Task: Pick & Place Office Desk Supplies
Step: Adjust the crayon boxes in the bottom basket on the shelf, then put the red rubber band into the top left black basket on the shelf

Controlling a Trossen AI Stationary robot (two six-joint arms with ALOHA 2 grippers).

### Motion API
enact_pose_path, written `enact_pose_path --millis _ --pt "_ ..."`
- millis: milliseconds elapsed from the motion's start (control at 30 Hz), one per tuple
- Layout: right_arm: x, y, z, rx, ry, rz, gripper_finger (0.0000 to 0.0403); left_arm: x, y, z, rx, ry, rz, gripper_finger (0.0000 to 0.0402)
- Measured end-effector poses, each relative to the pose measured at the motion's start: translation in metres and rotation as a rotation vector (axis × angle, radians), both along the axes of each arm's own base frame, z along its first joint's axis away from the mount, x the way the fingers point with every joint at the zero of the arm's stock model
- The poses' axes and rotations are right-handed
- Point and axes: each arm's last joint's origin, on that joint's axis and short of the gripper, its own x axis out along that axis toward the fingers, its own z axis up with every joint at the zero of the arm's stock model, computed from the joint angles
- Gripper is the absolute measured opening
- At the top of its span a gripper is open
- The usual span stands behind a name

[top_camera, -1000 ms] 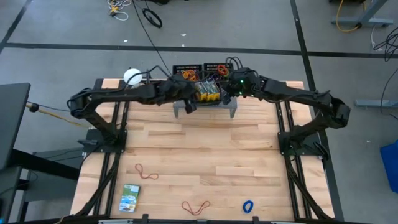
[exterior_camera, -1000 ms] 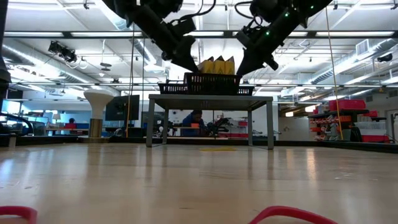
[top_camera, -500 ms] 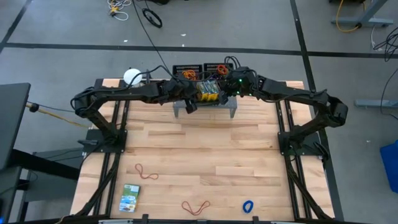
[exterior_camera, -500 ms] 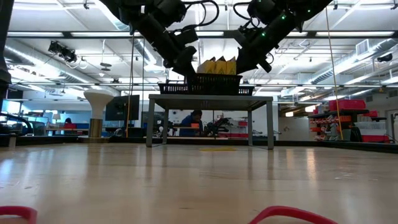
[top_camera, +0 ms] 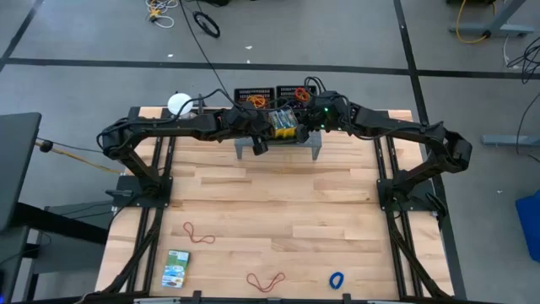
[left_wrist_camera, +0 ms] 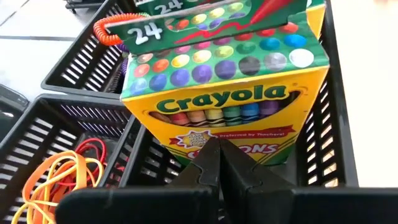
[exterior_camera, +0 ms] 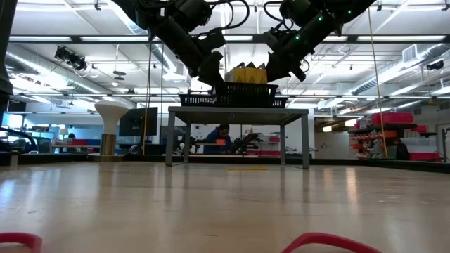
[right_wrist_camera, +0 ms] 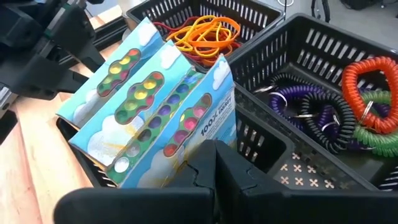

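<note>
We were in a big open lab or workshop hall, not a home. Beyond the wooden table [exterior_camera: 225, 204] we saw a high ceiling with exposed pipes and ducts [exterior_camera: 394, 60] and long strip lights. Red shelving [exterior_camera: 383, 133] stood at the far side, and a person [exterior_camera: 219, 137] sat at a desk among screens. From above, the bare grey concrete floor [top_camera: 84, 34] carried dark tape lines and loose cables [top_camera: 207, 21], and the table stood on a black metal frame [top_camera: 139, 181].
</note>
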Motion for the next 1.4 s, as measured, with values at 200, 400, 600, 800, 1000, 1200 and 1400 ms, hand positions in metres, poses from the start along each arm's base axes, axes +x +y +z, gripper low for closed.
enact_pose_path --millis 200,400,600,800,1000,1200,1400 --pt "0.000 0.000 0.000 0.003 -0.003 -0.002 0.0004 -0.001 0.002 0.000 0.008 0.004 0.005 0.0005" --pt "-0.002 0.001 0.004 -0.004 -0.016 -0.002 0.0004 -0.001 0.001 0.001 0.012 0.002 0.007 0.0007" --pt "-0.006 0.003 0.010 -0.021 -0.028 -0.004 0.0004 -0.005 0.000 0.006 0.020 0.000 0.005 0.0008" --pt "-0.013 0.006 0.021 -0.042 -0.059 -0.004 0.0005 -0.014 -0.003 0.019 0.025 -0.022 0.006 0.0009" --pt "-0.031 0.016 0.041 -0.106 -0.080 0.007 0.0005 -0.028 -0.014 0.032 0.020 -0.002 -0.010 0.0009" --pt "-0.051 0.049 0.040 -0.196 -0.040 0.066 0.0002 -0.042 -0.048 0.043 -0.020 -0.002 -0.086 0.0006" --pt "-0.065 0.101 -0.007 -0.213 -0.105 0.140 0.0002 -0.053 -0.107 0.012 -0.084 -0.108 -0.244 0.0005"
